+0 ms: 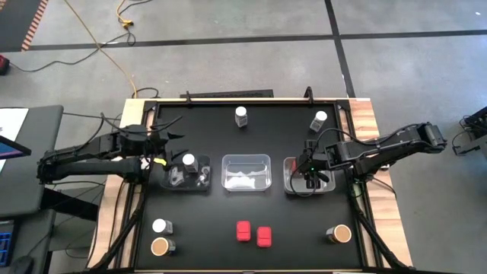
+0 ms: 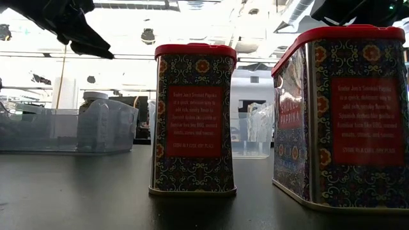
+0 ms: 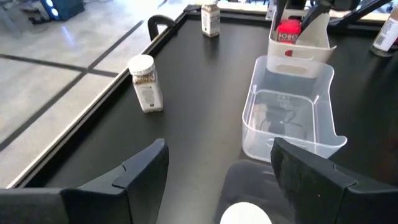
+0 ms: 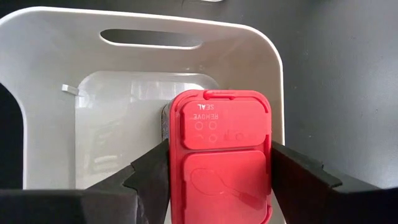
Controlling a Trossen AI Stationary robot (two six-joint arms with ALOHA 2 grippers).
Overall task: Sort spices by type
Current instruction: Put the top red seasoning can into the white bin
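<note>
The left gripper [image 1: 169,158] hung with its jaws partly open and empty over the left tray [image 1: 204,185], above a white-capped jar [image 1: 189,161] standing there. The right gripper [image 4: 217,171] was closed on a red tin [image 4: 221,165], its lid sitting between the fingers, above the right tray [image 4: 273,68]. Released too high, the tin might tip or strike the wall.

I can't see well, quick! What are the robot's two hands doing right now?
Left gripper: open, holding nothing, over the left tray.
Right gripper: shut on a red spice tin, over the right tray.
</note>
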